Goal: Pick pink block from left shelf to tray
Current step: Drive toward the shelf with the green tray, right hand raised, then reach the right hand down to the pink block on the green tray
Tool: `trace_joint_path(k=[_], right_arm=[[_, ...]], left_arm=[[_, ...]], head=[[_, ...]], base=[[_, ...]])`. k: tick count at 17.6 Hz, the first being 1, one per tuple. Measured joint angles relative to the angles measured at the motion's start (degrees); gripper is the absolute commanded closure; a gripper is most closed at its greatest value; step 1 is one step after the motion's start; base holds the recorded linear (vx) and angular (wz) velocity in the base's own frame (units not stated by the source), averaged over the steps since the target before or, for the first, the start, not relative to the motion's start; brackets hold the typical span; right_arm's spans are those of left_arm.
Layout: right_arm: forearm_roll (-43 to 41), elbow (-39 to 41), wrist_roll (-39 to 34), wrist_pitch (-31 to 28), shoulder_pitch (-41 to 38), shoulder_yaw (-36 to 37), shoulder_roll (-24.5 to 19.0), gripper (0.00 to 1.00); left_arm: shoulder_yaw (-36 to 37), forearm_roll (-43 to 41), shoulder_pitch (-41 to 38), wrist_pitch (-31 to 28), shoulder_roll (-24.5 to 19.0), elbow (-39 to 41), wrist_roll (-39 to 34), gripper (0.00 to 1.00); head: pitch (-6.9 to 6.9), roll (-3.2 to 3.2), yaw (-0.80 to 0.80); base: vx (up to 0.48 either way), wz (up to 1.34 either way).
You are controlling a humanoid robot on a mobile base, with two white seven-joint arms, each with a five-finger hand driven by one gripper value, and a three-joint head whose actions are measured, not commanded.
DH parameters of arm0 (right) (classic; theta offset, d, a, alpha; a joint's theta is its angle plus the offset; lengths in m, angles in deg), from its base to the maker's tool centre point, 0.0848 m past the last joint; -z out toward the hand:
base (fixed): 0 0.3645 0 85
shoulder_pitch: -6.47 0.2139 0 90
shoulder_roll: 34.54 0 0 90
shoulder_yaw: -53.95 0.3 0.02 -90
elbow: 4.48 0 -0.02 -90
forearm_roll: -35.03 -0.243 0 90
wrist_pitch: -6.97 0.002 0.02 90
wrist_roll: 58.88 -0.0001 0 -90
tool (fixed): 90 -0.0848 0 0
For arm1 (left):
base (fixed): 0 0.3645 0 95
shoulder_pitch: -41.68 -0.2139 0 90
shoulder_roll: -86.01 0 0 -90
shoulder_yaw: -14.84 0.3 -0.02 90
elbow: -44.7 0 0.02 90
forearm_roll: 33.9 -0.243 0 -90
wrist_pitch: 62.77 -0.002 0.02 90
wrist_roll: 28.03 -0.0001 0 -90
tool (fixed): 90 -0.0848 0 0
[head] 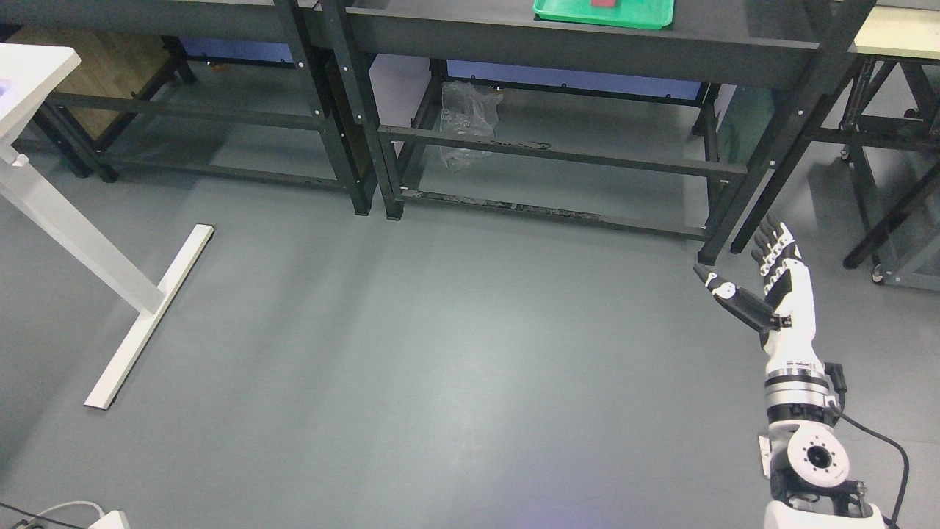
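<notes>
Up at the top edge you see the tray (604, 12), green, lying on the dark shelf (580, 40) right of the middle. A small reddish-pink block (605, 3) lies in it, cut off by the frame, so you cannot tell its full shape. No other block shows in your view.

Your right hand (771, 283) is well apart from both, low at the right, raised over the floor (440, 353) near the foot of the shelf's right front leg (764, 154). Its fingers (769, 242) are stretched out straight and point up and away, the thumb (723, 290) splayed to the left; the palm is bare and holds nothing. The white forearm rises from the lower right corner, with a black cable (885, 448) looping beside the wrist joint.

Your left arm does not show.

Under the shelf with the tray you see crumpled clear plastic (466, 121) behind the lower rail. A second dark shelf (220, 73) stands just beside it to the left, its top surface barely in view. Further left, a white table (29, 81) juts in, its leg slanting down to a long white foot (150, 316) on the floor. At the far right stands another dark frame (892, 132) with a pale top (899, 37) and a caster at its base. A white box with cables (103, 518) sits at the bottom left edge.
</notes>
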Motion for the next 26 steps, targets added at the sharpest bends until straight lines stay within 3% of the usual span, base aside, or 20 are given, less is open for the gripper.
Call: trace_joint_path(k=[5, 12, 19, 26], right_arm=[[6.1, 0.0, 5.1, 2.0, 0.1, 0.5, 0.3, 0.03], [17.3, 0.9, 13.9, -1.6, 0.7, -0.4, 3.1, 0.0], [28.5, 2.3, 13.1, 4.9, 0.2, -1.6, 4.2, 0.01], [41.7, 3.1, 10.8, 5.9, 0.0, -2.3, 4.7, 0.01]], left_arm=[[0.0, 0.0, 0.0, 0.0, 0.0, 0.0, 0.0, 0.0], [0.0, 0.0, 0.0, 0.0, 0.0, 0.0, 0.0, 0.0], [0.0, 0.0, 0.0, 0.0, 0.0, 0.0, 0.0, 0.0], [0.0, 0.0, 0.0, 0.0, 0.0, 0.0, 0.0, 0.0]], head=[[0.0, 0.0, 0.0], [0.0, 0.0, 0.0], [0.0, 0.0, 0.0], [0.0, 0.0, 0.0]], base=[[0.084, -0.02], [0.231, 0.0], [0.3, -0.03], [0.316, 0.06]])
